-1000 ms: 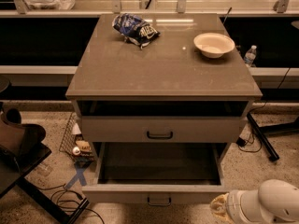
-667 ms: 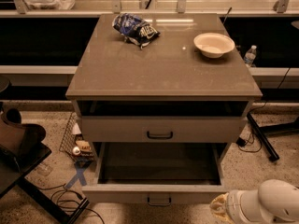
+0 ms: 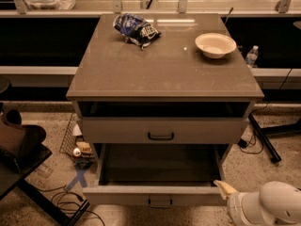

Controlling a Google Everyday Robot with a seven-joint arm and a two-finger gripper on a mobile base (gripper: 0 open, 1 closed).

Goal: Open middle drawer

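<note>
The middle drawer stands pulled out towards me below the taller-fronted drawer. Its flat inside is in shadow and holds nothing that I can see. Its low front panel carries a small black bar handle at the centre, near the bottom edge of the view. My gripper is at the bottom right, on the end of the white arm, just by the right end of that front panel. It is well to the right of the handle.
On the cabinet top lie a blue chip bag and a white bowl. The taller-fronted drawer has a black handle. A wire basket, cables and a dark chair are on the left, a black stand leg on the right.
</note>
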